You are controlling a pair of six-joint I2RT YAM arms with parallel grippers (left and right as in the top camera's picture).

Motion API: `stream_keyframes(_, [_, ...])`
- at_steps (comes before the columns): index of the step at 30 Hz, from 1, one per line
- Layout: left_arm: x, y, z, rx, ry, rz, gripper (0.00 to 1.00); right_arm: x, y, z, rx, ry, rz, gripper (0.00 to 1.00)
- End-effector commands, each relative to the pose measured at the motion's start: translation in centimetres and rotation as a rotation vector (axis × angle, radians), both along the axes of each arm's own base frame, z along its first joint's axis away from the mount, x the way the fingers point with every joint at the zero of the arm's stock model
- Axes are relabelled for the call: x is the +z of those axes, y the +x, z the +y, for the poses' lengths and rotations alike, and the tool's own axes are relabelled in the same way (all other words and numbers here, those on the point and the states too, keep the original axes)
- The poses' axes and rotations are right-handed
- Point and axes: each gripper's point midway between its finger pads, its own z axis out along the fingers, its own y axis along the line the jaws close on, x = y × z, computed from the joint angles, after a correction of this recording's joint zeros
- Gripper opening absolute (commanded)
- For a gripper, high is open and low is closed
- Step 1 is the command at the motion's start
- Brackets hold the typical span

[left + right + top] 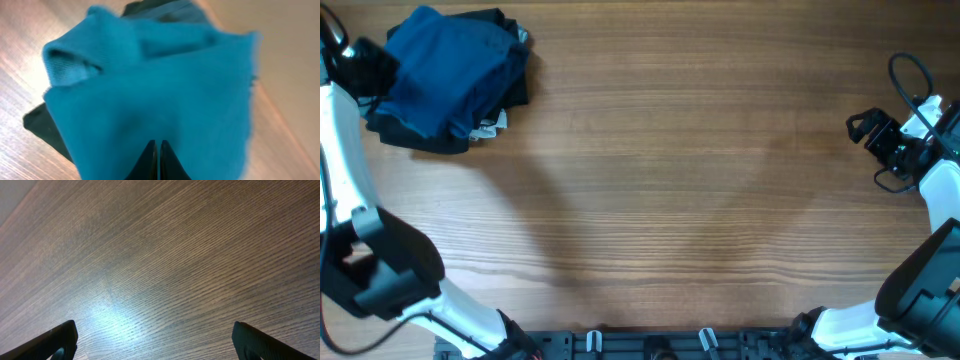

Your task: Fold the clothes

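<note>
The clothes (450, 75) lie in a folded pile at the table's far left corner. A medium-blue shirt (165, 90) is on top, with black and dark blue garments (42, 125) under it. My left gripper (368, 66) is above the pile's left edge. In the left wrist view the left gripper (156, 145) is shut, its tips pressed together well above the blue fabric with no cloth showing between them. My right gripper (865, 128) hovers at the far right, away from the pile. In the right wrist view the right gripper (155, 337) is open wide over bare wood.
The wooden table (670, 190) spreads between the two arms. The arm bases and a black rail (650, 345) run along the front edge. A cable (905, 75) loops above the right arm.
</note>
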Motion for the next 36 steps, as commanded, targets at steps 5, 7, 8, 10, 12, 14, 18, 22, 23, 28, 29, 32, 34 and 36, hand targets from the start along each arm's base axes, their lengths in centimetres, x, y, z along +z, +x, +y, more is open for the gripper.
stream_keyframes(5, [-6.0, -0.7, 3.3, 0.035, -0.081, 0.087, 0.04, 0.1, 0.1, 0.0, 0.004, -0.010, -0.002, 1.00])
stream_keyframes(7, [-4.8, 0.0, 2.8, 0.011, -0.093, 0.039, 0.04, 0.1, 0.1, 0.0, 0.004, -0.010, -0.002, 1.00])
stream_keyframes(8, [-3.5, 0.4, 2.3, -0.014, -0.104, -0.006, 0.04, 0.1, 0.1, 0.0, 0.004, -0.010, -0.002, 1.00])
stream_keyframes(10, [-0.4, 1.1, 0.9, -0.071, -0.132, -0.103, 0.04, 0.1, 0.1, 0.0, 0.004, -0.010, -0.002, 1.00])
stream_keyframes(12, [2.7, 1.2, -0.8, -0.129, -0.151, -0.184, 0.04, 0.1, 0.1, 0.0, 0.003, -0.010, -0.002, 1.00])
stream_keyframes(14, [4.8, 0.9, -2.6, -0.176, -0.177, -0.226, 0.04, 0.1, 0.1, 0.0, 0.004, -0.010, -0.002, 1.00])
stream_keyframes(18, [4.1, -0.7, -6.0, -0.256, -0.232, -0.142, 0.08, 0.1, 0.1, 0.0, 0.004, -0.010, -0.002, 1.00])
stream_keyframes(22, [1.2, -2.2, -10.2, -0.454, -0.227, -0.003, 0.04, 0.1, 0.1, 0.0, 0.003, -0.010, -0.002, 1.00])
stream_keyframes(23, [0.4, -2.5, -11.2, -0.509, -0.226, 0.028, 0.04, 0.1, 0.1, 0.0, 0.004, -0.010, -0.002, 1.00])
stream_keyframes(28, [-2.2, -2.0, -12.9, -0.586, -0.241, 0.085, 0.04, 0.1, 0.1, 0.0, 0.004, -0.010, -0.002, 1.00])
stream_keyframes(29, [-2.6, -1.8, -12.8, -0.586, -0.244, 0.090, 0.04, 0.1, 0.1, 0.0, 0.004, -0.010, -0.002, 1.00])
stream_keyframes(32, [-4.5, -1.3, -12.6, -0.595, -0.258, 0.110, 0.04, 0.1, 0.1, 0.0, 0.004, -0.010, -0.002, 1.00])
stream_keyframes(34, [-5.4, -1.1, -13.1, -0.637, -0.284, 0.107, 0.04, 0.1, 0.1, 0.0, 0.004, -0.010, -0.002, 1.00])
stream_keyframes(36, [-6.5, -1.0, -13.1, -0.635, -0.305, 0.125, 0.04, 0.1, 0.1, 0.0, 0.004, -0.010, -0.002, 1.00])
